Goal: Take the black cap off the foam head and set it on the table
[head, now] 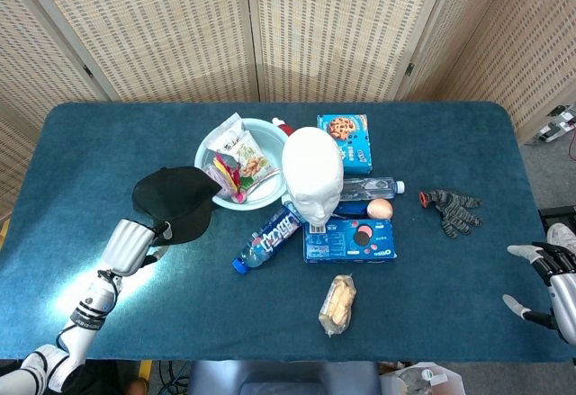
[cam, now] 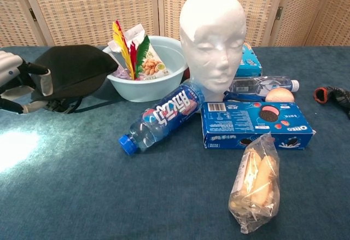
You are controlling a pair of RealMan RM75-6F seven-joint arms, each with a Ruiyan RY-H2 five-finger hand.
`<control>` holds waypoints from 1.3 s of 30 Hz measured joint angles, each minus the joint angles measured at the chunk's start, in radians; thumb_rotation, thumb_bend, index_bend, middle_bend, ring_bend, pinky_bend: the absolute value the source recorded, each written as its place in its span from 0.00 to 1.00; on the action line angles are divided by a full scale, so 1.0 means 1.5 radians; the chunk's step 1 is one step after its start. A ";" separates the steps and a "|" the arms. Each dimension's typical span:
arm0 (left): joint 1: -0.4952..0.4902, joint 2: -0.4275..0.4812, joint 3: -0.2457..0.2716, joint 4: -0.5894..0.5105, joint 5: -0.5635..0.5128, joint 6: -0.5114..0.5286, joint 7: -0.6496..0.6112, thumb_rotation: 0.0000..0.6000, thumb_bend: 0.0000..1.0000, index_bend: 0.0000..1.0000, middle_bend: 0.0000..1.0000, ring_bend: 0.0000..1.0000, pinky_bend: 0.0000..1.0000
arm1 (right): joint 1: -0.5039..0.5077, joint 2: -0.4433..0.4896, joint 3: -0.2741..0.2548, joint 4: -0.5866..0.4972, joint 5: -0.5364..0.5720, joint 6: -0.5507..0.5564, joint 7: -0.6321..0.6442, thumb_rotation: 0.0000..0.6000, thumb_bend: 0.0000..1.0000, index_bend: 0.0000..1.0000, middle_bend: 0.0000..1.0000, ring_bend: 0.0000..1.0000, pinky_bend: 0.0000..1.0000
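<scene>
The black cap [head: 174, 201] is held just over the table left of the bare white foam head [head: 312, 175], its far side close to the bowl. My left hand [head: 130, 244] is at the cap's near left edge and still pinches the cap's edge. In the chest view the cap [cam: 76, 70] sits low at the left, with the left hand [cam: 19, 87] holding its edge between the fingers [cam: 45, 81]. The foam head [cam: 212, 37] stands upright behind the Oreo box. My right hand [head: 547, 280] hovers at the table's right front edge, fingers spread, holding nothing.
A light blue bowl [head: 266, 199] of snack packets stands beside the cap. A blue-capped bottle [head: 270, 233], an Oreo box [head: 349, 237], a cookie box [head: 346, 139], a clear bottle [head: 369, 186] and a bagged bread [head: 337, 303] surround the head. A glove [head: 453, 209] lies right.
</scene>
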 measured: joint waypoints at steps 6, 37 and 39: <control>0.006 0.012 0.005 -0.064 -0.027 -0.055 0.063 1.00 0.47 0.52 1.00 1.00 1.00 | 0.001 -0.002 0.000 0.002 0.001 -0.002 0.001 1.00 0.14 0.29 0.31 0.19 0.21; 0.045 0.045 -0.010 -0.205 -0.123 -0.116 0.295 1.00 0.00 0.00 0.94 0.98 1.00 | -0.003 -0.001 -0.001 0.004 -0.002 0.007 0.005 1.00 0.14 0.29 0.31 0.19 0.21; 0.049 0.053 -0.015 -0.225 -0.137 -0.117 0.318 1.00 0.00 0.00 0.92 0.97 1.00 | -0.003 0.000 -0.001 0.004 -0.003 0.009 0.005 1.00 0.14 0.29 0.31 0.19 0.21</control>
